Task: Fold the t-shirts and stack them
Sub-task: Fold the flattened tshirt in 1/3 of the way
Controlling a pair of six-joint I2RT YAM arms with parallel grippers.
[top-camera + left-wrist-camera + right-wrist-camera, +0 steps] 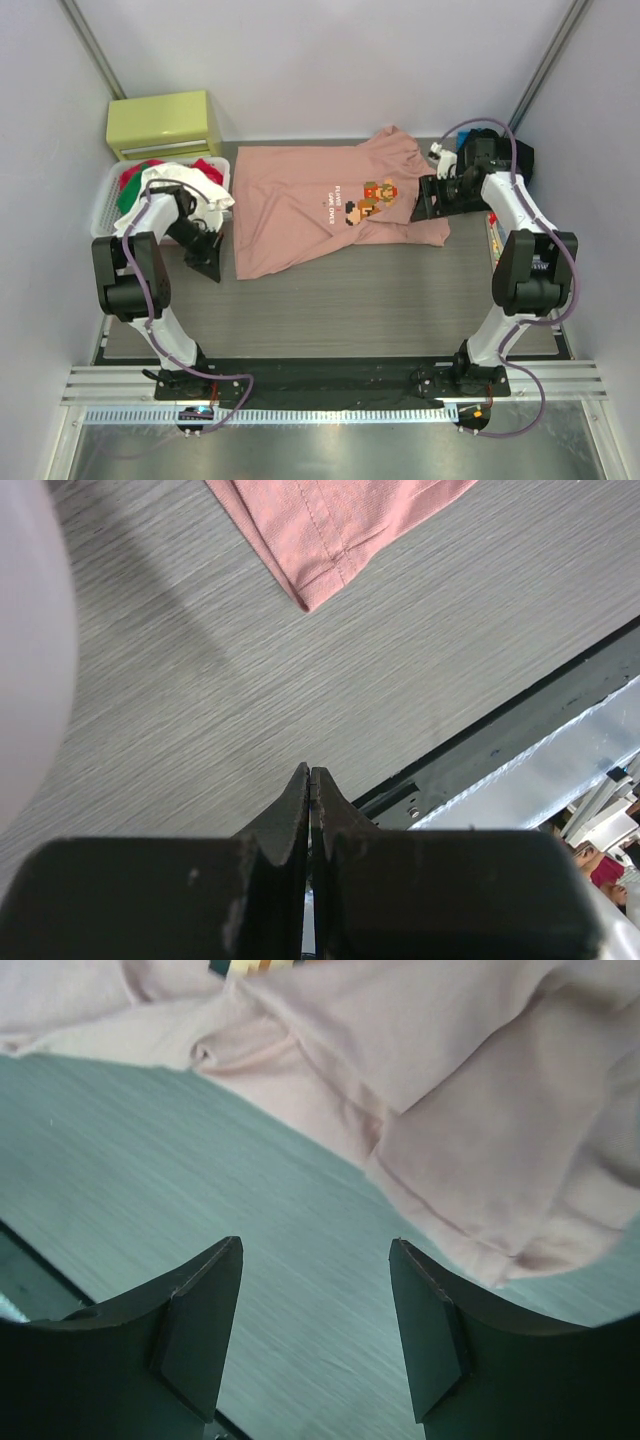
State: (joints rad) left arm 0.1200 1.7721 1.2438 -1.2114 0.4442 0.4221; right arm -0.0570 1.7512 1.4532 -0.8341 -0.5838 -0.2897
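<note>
Two grippers hang low over the grey counter (360, 300). Nearest, at 8 o'clock, the left gripper (205, 262) is clenched on nothing, above bare counter just off the near hem corner of the salmon-pink t-shirt (300, 200). Farther, at 2 o'clock, the right gripper (427, 203) stands released, jaws apart beside the shirt's bunched, folded-over shoulder end. The shirt lies print-up at centre, long axis 9 to 3 o'clock, hem toward 9, shoulders toward 3. Beyond, at 10 o'clock, sit a white basket (104, 205) of clothes and a yellow-green box (165, 122).
</note>
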